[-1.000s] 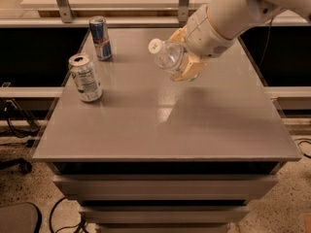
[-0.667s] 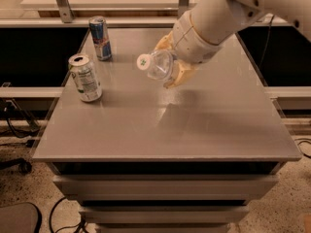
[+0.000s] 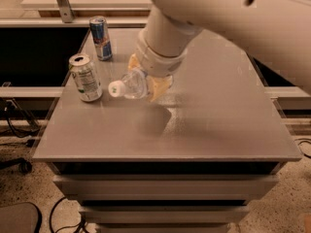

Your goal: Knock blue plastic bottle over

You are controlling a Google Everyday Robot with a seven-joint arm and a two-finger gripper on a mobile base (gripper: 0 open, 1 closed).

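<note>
Camera view shows the blue plastic bottle tipped almost flat above the grey desk, its white screw cap pointing left toward the white-green can. The bottle is clear plastic with a faint blue tint; only its neck and shoulder show, the rest being hidden by the claw. The claw is clamped on the bottle's body, with a yellowish pad above it and another below, at the end of the white arm reaching in from the upper right. A dark shadow lies on the desk just below the bottle. A blue-silver slim can stands upright farther back.
</note>
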